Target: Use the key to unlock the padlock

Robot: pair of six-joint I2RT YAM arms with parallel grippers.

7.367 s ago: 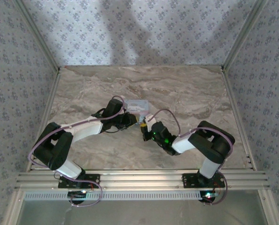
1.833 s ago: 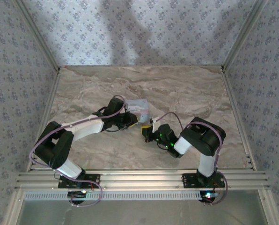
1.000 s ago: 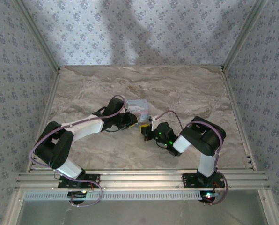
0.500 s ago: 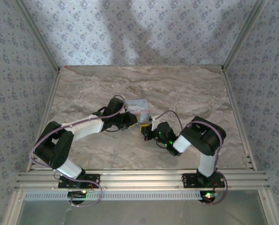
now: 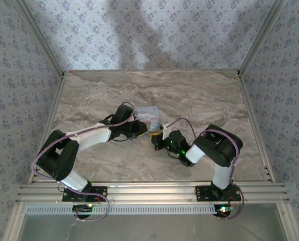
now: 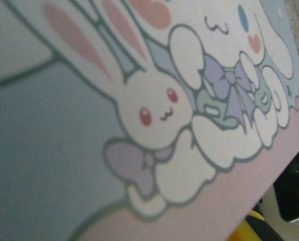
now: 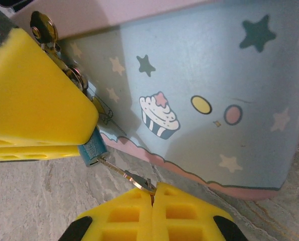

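Teal-blue and tiny, the padlock (image 7: 93, 148) sits just in front of the tin's (image 7: 214, 90) side wall, near its lower pink border and low over the table (image 7: 34, 201). On my right wrist feed its body pokes out from between the two yellow pads of the left gripper (image 7: 83, 136), which I read as pinching it. The key (image 7: 125, 175) is a thin metal sliver with its tip at the padlock's underside, apparently in the keyhole, though I cannot tell how deep it goes. Its head disappears into the seam between the yellow pads of the right gripper (image 7: 152, 200), which are pressed together on it.

Above the left gripper's pads a brass-coloured metal clasp (image 7: 45, 29) runs down the tin's corner and passes behind the yellow, so I cannot see how it joins the padlock. The tin wall beside it is pale blue, printed with a cupcake, stars and dots.

On the left wrist feed the tin's lid (image 6: 139, 125) lies very close under the camera, showing a white rabbit and other cartoon figures.

From above, both arms reach inward and their grippers meet just on the near side of the tin (image 5: 148, 113), around the middle of the marbled table (image 5: 199, 100); padlock and key are too small to make out there
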